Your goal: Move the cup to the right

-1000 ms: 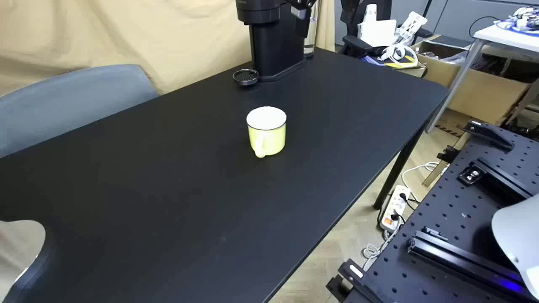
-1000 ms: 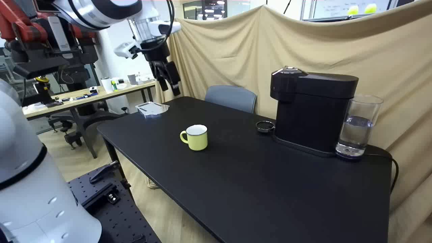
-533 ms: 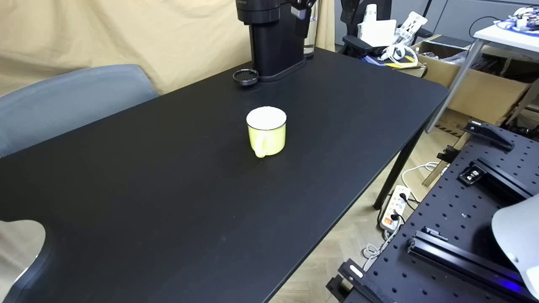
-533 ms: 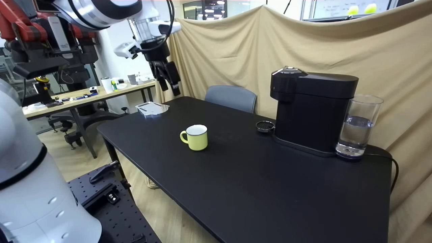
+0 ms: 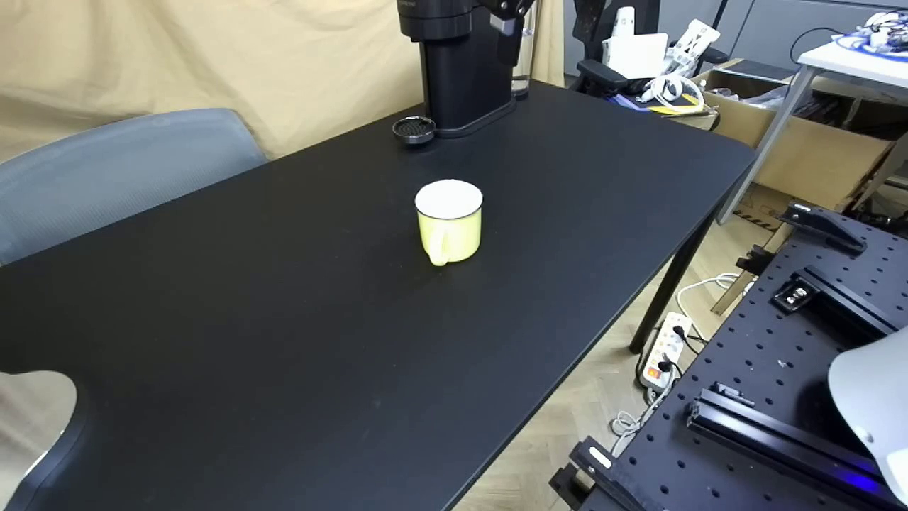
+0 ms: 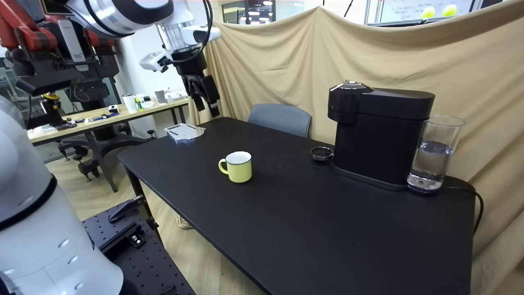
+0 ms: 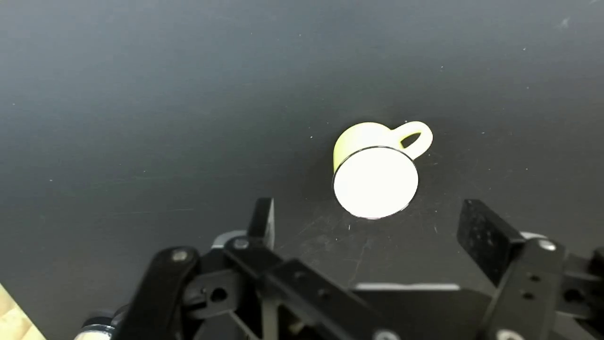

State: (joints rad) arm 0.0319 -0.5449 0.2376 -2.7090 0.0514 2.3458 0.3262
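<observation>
Pale yellow cup (image 6: 239, 170) is standing upright on the black table (image 6: 327, 229), whitish interior facing up. Reckoning from the cup in an exterior view: its handle (image 6: 220, 166) is pointing to nine o'clock; gripper (image 6: 208, 108) is hanging in the air at eleven, well apart from it; dark coffee machine (image 6: 376, 139) is standing between two and three, a small round dish (image 6: 321, 153) sitting at its foot; grey chair (image 6: 280, 119) is showing past the table at about one. Wrist view: fingers (image 7: 483, 236) are standing wide apart, holding nothing, at roughly eight and four o'clock of the cup; handle is pointing between one and two there.
</observation>
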